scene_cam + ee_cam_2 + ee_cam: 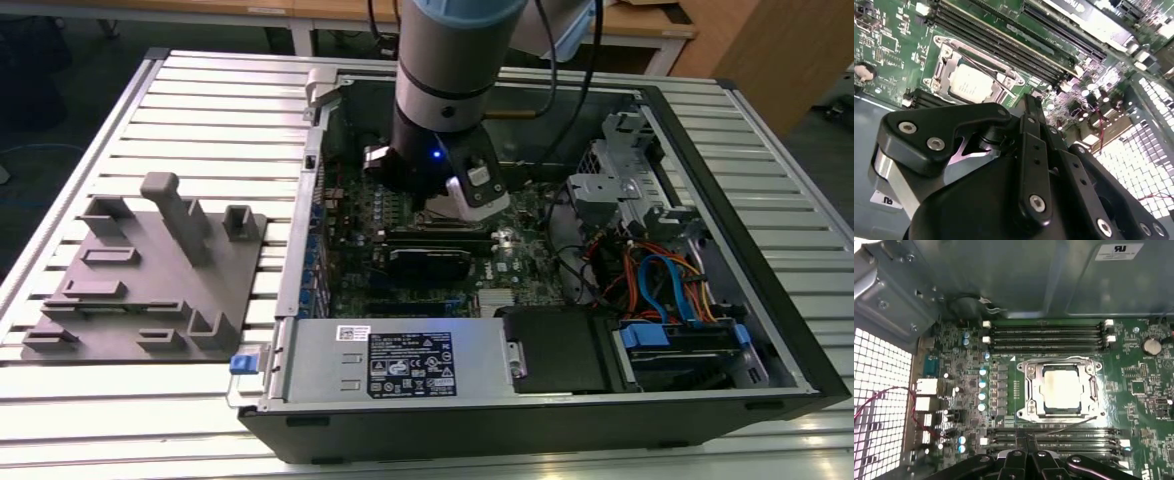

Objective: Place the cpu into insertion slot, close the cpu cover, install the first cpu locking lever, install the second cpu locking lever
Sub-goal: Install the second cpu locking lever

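Observation:
The cpu (1061,390), a pale silver square, sits in the insertion slot (1095,390) on the green board; the second wrist view shows the cpu (970,85) too. The cpu cover (1035,390), a thin metal frame, lies flat around it. A thin wire lever (1074,426) slants off the socket's edge on the gripper's side, and I cannot tell whether it is latched. My gripper (1028,442) hovers just beside the socket, fingers together and holding nothing. In the exterior view the gripper (441,210) reaches down into the open computer case and hides the socket.
Long black memory slots (1046,332) run along both sides of the socket. The power supply box (400,365) and blue-tabbed drive bay (681,335) sit at the case's near side, with loose cables (654,270) towards the exterior view's right. A grey fixture (147,270) stands on the slatted table, exterior view's left.

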`<action>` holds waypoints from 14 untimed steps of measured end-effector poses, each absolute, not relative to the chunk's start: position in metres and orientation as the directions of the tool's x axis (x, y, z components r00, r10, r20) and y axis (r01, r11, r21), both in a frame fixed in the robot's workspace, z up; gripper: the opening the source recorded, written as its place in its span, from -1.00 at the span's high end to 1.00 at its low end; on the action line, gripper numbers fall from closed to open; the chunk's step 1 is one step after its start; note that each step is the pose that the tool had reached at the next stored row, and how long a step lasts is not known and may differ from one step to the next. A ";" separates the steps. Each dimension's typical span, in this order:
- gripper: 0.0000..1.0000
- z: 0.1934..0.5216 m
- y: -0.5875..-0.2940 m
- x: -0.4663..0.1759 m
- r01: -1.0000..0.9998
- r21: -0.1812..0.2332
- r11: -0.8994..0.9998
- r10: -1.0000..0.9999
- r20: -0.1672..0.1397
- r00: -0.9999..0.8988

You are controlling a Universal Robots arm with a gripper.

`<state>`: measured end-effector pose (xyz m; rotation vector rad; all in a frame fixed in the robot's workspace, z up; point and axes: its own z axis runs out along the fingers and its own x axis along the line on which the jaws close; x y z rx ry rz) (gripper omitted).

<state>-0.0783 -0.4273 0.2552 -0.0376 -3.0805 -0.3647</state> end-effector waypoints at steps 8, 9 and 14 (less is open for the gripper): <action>0.80 0.253 -0.427 -0.064 0.029 0.236 0.971 0.020 0.043 -0.999; 0.80 0.252 -0.427 -0.063 0.030 0.238 0.971 0.020 0.044 -0.999; 0.80 0.246 -0.427 -0.059 0.036 0.240 0.970 0.024 0.054 -0.998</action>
